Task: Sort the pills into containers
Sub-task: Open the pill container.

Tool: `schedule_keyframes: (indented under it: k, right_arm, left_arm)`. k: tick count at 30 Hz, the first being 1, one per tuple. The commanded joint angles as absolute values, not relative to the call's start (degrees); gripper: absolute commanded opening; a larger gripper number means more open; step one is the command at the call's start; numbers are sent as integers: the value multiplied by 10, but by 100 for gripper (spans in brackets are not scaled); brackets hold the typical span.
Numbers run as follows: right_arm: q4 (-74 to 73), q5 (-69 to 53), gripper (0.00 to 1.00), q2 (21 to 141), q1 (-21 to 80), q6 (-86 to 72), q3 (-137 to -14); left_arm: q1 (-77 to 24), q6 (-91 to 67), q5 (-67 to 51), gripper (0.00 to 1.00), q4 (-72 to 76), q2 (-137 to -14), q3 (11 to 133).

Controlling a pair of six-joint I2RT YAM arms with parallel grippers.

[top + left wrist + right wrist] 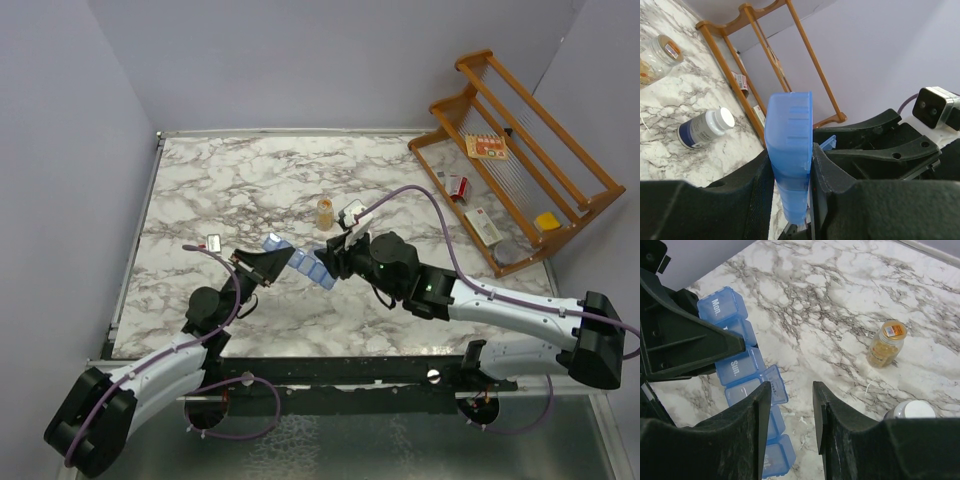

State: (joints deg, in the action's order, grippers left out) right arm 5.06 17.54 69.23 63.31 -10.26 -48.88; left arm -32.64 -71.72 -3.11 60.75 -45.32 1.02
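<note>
The left gripper (pixel 792 167) was clamped on one end of the containers (pixel 788 125). The right gripper (pixel 792 405) hung with jaws apart and empty, just above one raised lid (pixel 775 382). Beyond its fingertips the amber bottle (pixel 886 344) looked capped (pills visible inside), so I judged sorting barely begun.

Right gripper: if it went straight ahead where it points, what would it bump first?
The right gripper would most likely meet the open lid of the containers just ahead of it, else the marble table. Depth is unclear.
</note>
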Motion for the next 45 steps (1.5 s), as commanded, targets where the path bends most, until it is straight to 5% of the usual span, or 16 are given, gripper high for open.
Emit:
schedule_keyframes:
  k: [1,5,10,25,28,31,37,45]
  right_arm:
    - [66,176,36,685,633,-100,-484]
    - [71,172,25,689,632,-106,-479]
    - [77,162,32,703,632,-117,-478]
    - [97,131,30,736,633,-130,-474]
    - [104,123,23,739,632,-128,-476]
    - [106,118,3,747,632,-119,-481]
    - [94,126,1,763,633,-112,-481]
    - [84,140,1,786,633,-108,-465]
  left_arm:
    - [-327,-720,0,0,610,-464,0]
    - [-327,-717,-1,0,612,-483,11]
    - [-327,-723,0,0,617,-493,7]
    - [-327,-733,6,0,627,-505,-2]
    - [-327,-735,2,0,628,-516,-1]
    - [-327,-738,-1,0,628,-525,0]
    - [-327,-743,8,1,628,-527,-8]
    - [-327,-758,10,29,616,-555,-12]
